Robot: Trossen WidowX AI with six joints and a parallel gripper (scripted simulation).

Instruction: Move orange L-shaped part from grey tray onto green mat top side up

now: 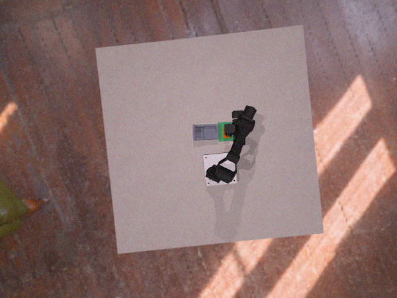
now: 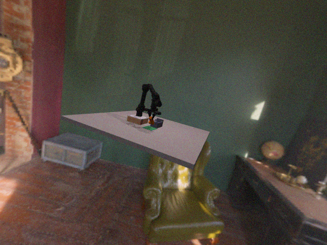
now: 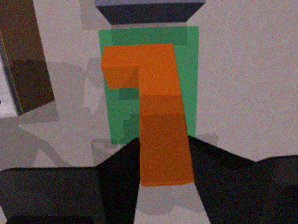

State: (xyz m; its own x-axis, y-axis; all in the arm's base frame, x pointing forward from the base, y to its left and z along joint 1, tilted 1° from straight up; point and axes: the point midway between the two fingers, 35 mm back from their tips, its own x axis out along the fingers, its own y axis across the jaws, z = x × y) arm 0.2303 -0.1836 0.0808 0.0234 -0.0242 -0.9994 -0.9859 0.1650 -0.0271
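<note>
From my station: the grey tray (image 1: 205, 140) (image 2: 157, 124) (image 3: 150, 14) walls off one side of the green mat (image 1: 221, 139) (image 2: 149, 128) (image 3: 189, 75); I note bare table (image 1: 149, 99) (image 2: 174, 139) (image 3: 250, 90) beyond the mat's opposite edge.

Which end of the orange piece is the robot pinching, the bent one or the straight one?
The straight end of the orange part: the gripper squeezes it, while the bent end sticks out away from the fingers.
</note>
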